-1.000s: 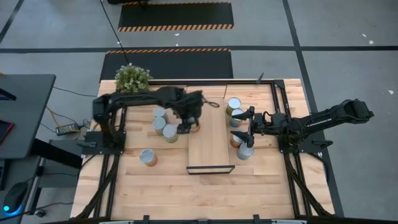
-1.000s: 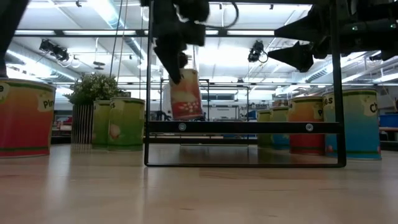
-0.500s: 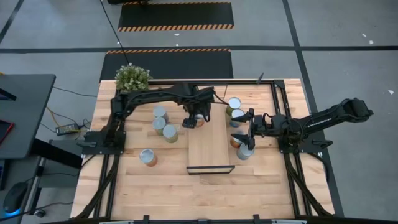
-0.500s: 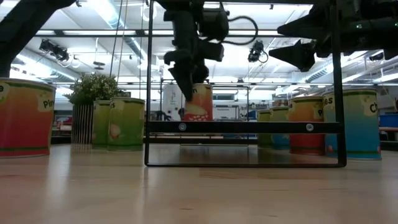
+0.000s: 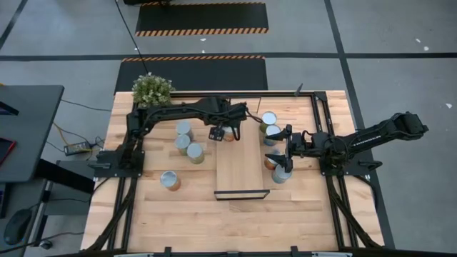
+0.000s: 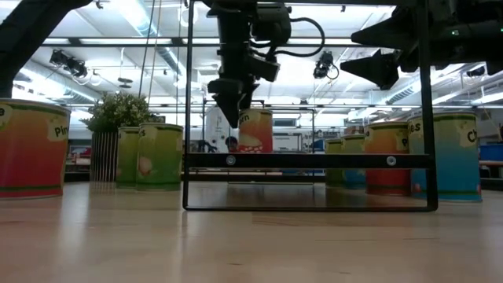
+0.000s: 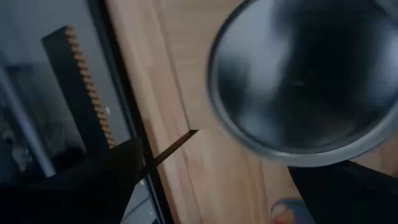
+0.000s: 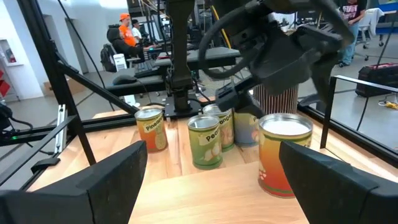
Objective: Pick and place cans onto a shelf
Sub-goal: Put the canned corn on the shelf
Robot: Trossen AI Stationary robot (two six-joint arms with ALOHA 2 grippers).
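An orange can (image 6: pixel 255 130) stands upright by its base on the far end of the shelf (image 5: pixel 242 168); its silver top fills the left wrist view (image 7: pixel 305 74). My left gripper (image 6: pixel 233 110) is open just above and beside that can's top, fingers pointing down. My right gripper (image 5: pixel 288 140) is open and empty, hovering over the cans (image 5: pixel 272 131) to the right of the shelf. Three more cans (image 5: pixel 183 142) stand left of the shelf, and another one (image 5: pixel 170 180) stands nearer the front.
A potted plant (image 5: pixel 152 89) stands at the far left corner. Two cans (image 5: pixel 281 173) stand close under my right arm by the shelf's right side. The shelf's dark frame (image 6: pixel 306 160) lifts the board above the tabletop. People sit in the room beyond (image 8: pixel 127 37).
My left gripper has carried the orange can from the shelf's left side toward the table's right and far edge, onto the shelf's far end. The can was tilted in the air and now stands upright on the board. The gripper still hovers just over it.
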